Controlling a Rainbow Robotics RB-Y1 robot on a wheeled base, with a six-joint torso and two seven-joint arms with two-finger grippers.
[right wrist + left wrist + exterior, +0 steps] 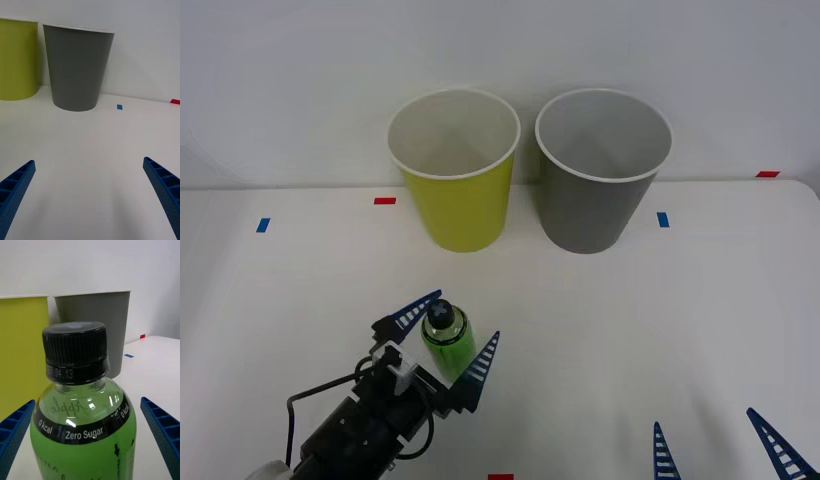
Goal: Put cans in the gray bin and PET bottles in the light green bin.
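- The PET bottle (446, 337) stands upright on the table (600, 330), near-left, between the spread blue fingers of the left gripper (448, 340), not clamped.
- The light green bin (457, 185) and gray bin (600, 190) stand side by side at the far edge.
- The right gripper (720, 445) waits open, near-right.

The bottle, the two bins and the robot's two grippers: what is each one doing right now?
PET bottle: upright on the table, black cap on, between the open fingers of the left gripper.
Light green bin: upright, nothing seen inside.
Gray bin: upright beside it, nothing seen inside.
Left gripper: open around the bottle.
Right gripper: open, holding nothing, near the table's front edge.
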